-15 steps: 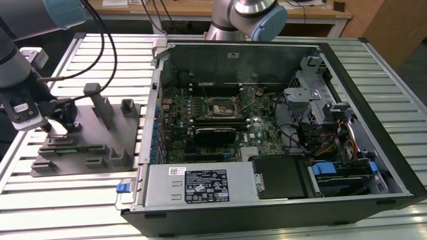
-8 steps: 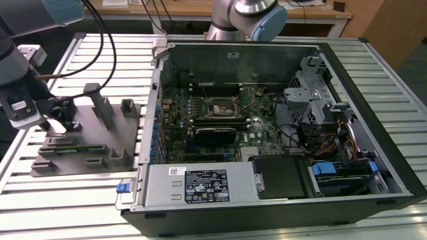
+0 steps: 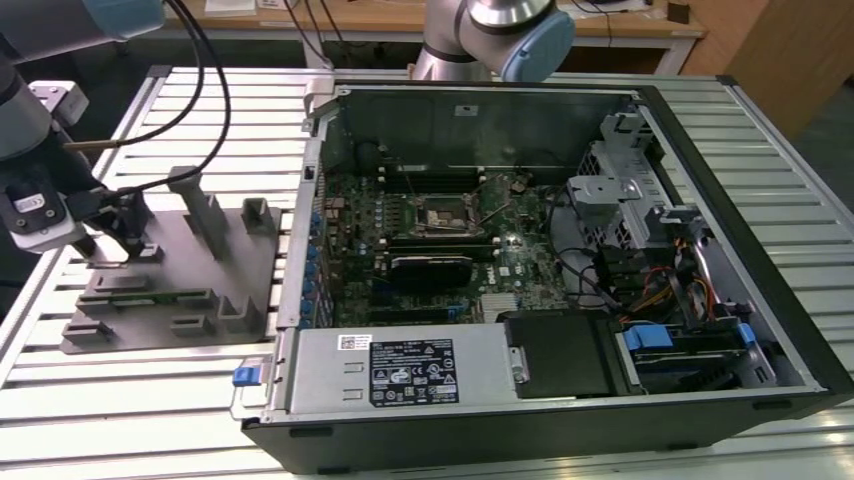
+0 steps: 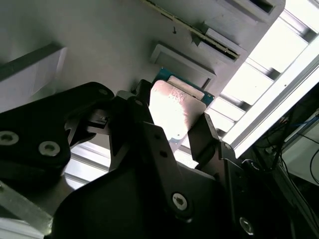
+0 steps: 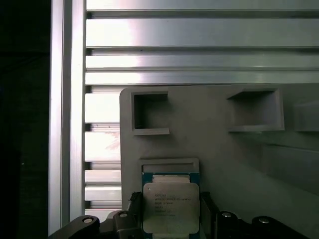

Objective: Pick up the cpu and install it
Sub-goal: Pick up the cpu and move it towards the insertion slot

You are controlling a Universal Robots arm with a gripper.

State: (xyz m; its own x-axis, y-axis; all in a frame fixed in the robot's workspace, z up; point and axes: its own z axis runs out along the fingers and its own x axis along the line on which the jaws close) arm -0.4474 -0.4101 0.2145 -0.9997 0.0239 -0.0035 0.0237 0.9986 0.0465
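The task stood at its first part. In the exterior view the gripper (image 3: 123, 245) was low over the grey fixture block (image 3: 174, 290), which lay on the slatted metal table (image 3: 160, 400) at the exterior view's left, close beside the open computer case (image 3: 787, 360). In the first wrist view the cpu (image 5: 171, 206) lay flat, with its shiny metal top up and a thin blue-green rim around it, against the raised frame of a shallow recess in the block. In the second wrist view the two dark fingers (image 4: 134, 112) stood one on each side of the cpu, and I could see no gap between them and its edges. I therefore judged that the gripper was closed to the width of the cpu and had hold of it. How firm the hold was, the pictures did not show. They also did not show whether the chip was already lifted from the block or rested in its recess. What was done, as far as could be seen, was the approach and the closing on the chip. What was left was most of the work: the cpu was not yet carried to the case, and the dark square socket (image 3: 441, 213) in the middle of the motherboard (image 3: 501, 265) showed no silver top in it, so the installing was not yet begun.
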